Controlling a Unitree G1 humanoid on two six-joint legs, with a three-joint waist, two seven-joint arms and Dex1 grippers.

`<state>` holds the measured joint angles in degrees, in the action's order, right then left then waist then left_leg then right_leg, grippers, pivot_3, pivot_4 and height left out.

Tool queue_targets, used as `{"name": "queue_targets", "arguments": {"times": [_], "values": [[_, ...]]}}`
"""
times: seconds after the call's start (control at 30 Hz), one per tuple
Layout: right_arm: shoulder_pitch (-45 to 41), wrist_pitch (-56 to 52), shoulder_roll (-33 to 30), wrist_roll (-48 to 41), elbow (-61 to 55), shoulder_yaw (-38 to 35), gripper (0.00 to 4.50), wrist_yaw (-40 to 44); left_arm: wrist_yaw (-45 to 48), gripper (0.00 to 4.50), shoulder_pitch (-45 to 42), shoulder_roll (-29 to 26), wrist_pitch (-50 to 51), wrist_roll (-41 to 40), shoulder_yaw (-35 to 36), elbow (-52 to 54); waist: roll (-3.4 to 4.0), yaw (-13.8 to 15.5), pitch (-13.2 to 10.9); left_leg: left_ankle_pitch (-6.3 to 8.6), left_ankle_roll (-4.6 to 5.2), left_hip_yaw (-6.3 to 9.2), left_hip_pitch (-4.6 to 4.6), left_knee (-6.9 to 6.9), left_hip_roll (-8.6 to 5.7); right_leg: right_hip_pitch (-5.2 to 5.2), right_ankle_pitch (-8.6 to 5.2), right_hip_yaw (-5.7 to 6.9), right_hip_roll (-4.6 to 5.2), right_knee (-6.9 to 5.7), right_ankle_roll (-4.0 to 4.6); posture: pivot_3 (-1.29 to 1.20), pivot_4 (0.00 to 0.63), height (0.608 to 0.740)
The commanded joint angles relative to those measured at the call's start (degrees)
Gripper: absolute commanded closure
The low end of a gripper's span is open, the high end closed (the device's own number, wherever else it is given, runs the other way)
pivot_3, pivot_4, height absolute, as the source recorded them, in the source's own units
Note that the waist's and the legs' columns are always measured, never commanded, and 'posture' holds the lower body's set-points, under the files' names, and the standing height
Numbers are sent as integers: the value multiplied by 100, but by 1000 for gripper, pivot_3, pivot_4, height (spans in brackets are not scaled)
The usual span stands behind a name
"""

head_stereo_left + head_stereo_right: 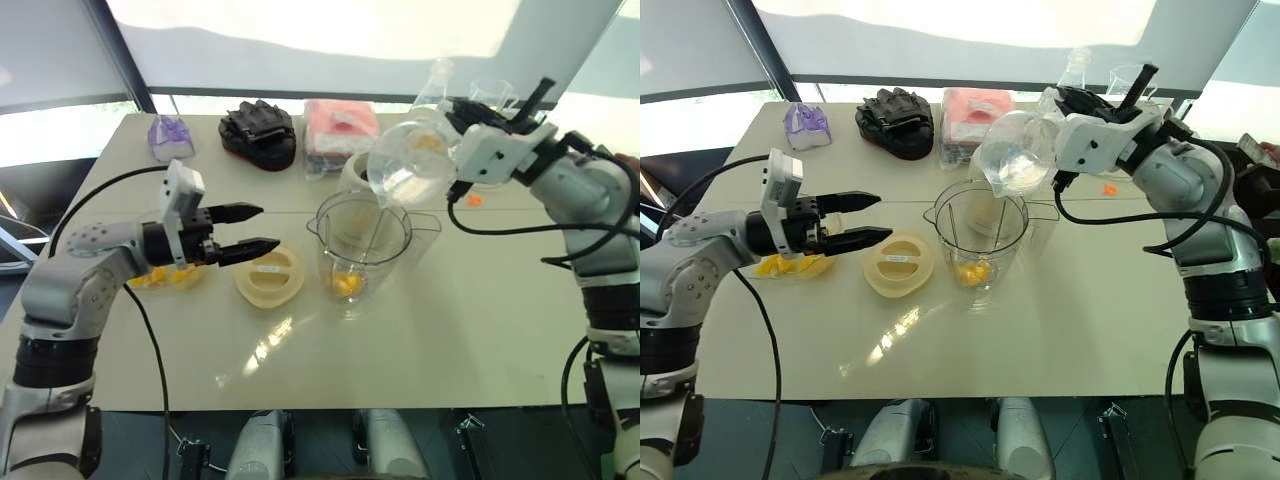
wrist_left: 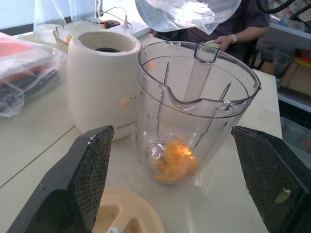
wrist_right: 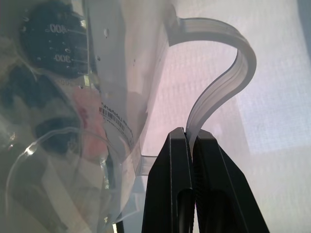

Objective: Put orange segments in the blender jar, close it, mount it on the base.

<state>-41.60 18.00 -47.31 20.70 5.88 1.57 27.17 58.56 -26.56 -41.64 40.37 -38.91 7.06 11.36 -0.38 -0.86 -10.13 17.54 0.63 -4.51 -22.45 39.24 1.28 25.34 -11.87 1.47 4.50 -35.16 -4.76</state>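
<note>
**Clear cup tipped over the open blender jar**

The blender jar (image 1: 362, 250) stands upright and uncovered on the worktop (image 1: 470, 330), and everything else is placed from it. A small heap of orange segments (image 1: 345, 285) lies at its bottom. Just behind the jar stands the cream-white base (image 2: 104, 85), its dark socket facing up; jar and base are close together, and whether they touch cannot be told.

Above the jar's mouth, toward its far right edge, the right pincer (image 3: 192, 141) is clamped shut on the thin handle of a clear measuring cup (image 1: 405, 165). The cup is tilted with its mouth turned down toward the jar. A bit of orange shows through the cup.

To the jar's left, lying flat on the worktop, is a pale-yellow round lid (image 1: 269, 275). Further left of that, the left pincer (image 1: 255, 228) hovers above the worktop with its two black fingers spread apart and nothing between them, pointing toward the jar. Beneath the left wrist, well left of the jar, more orange segments sit in a shallow clear bowl (image 1: 790, 266).

Beyond the jar, at the far edge of the worktop, lie a black glove (image 1: 260, 130), a pink packet in clear wrap (image 1: 340, 130) and a small purple item (image 1: 170, 135). A tiny bright orange scrap (image 1: 474, 199) rests on the worktop to the jar's far right.
</note>
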Motion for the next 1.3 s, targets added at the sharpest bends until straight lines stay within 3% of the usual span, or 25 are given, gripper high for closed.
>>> {"name": "queue_targets", "arguments": {"times": [0.03,0.37,0.7,1.0,1.3], "values": [[-250,153,-101,49,-87,-138,4434,-164,18,466,-21,11,-132,11,11,40,0,1,0,0,0,0,0,0,0,0,1,0,0,0,-2,0,150,740],[-215,99,-13,-79,-26,-211,4434,-119,5,466,-10,31,-172,57,-29,36,0,1,0,-3,-4,0,0,0,0,0,3,0,0,-2,-5,0,150,740],[317,-2438,727,-2244,-828,-1052,4434,489,23,466,10,16,-168,61,-46,38,-1,20,0,-4,-5,4,2,0,8,-3,5,3,0,-8,-7,0,150,740],[464,-4661,1178,-3584,-1627,-2368,4434,-384,72,466,-118,57,-26,-86,-82,50,-1,19,1,-3,-5,5,2,0,8,-3,5,4,1,-10,-7,0,150,740],[584,-5656,1135,-4294,-1995,-3215,4434,-994,174,466,-237,102,19,-72,-212,5,1,-11,1,-3,-5,5,3,0,-4,-3,6,2,1,-10,-8,0,150,740]]}}
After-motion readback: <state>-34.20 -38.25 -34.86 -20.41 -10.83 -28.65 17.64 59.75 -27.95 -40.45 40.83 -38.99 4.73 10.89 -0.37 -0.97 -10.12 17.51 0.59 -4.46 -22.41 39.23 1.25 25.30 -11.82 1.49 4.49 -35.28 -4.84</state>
